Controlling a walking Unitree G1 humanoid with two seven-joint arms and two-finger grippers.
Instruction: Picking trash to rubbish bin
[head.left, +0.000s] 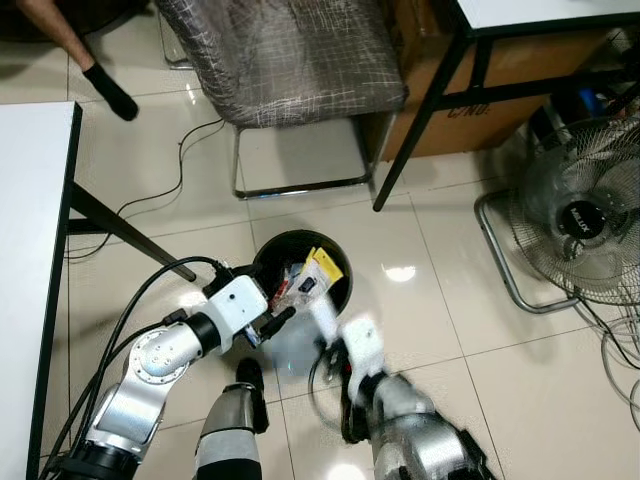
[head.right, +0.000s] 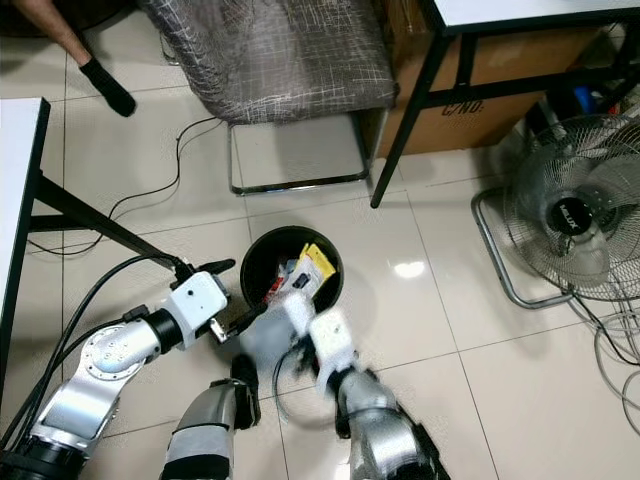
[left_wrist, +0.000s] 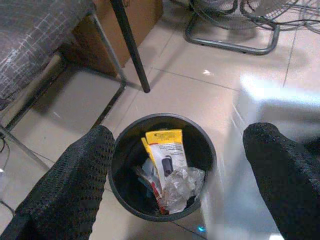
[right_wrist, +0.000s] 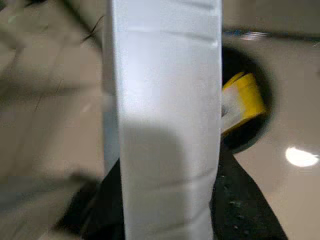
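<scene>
A round black rubbish bin (head.left: 268, 248) stands on the tiled floor in front of me. Inside it are a yellow and white packet (left_wrist: 165, 142) and crumpled clear plastic (left_wrist: 181, 184). My left gripper (head.left: 254, 296) hovers open at the bin's left rim, one finger (left_wrist: 75, 185) on each side of the bin in the left wrist view. My right gripper (head.left: 325, 325), blurred, is at the bin's near edge and is shut on a pale white piece of trash (right_wrist: 165, 115), whose upper end reaches over the rim. The trash piece (left_wrist: 265, 112) also appears as a pale blur beside the bin.
A grey woven chair (head.left: 290, 60) stands behind the bin, with a black table leg (head.left: 420, 120) and a cardboard box (head.left: 470, 110) to its right. A floor fan (head.left: 585, 220) is at right, a white table (head.left: 30, 250) at left. A person's foot (head.left: 110, 90) and cables (head.left: 180, 150) are far left.
</scene>
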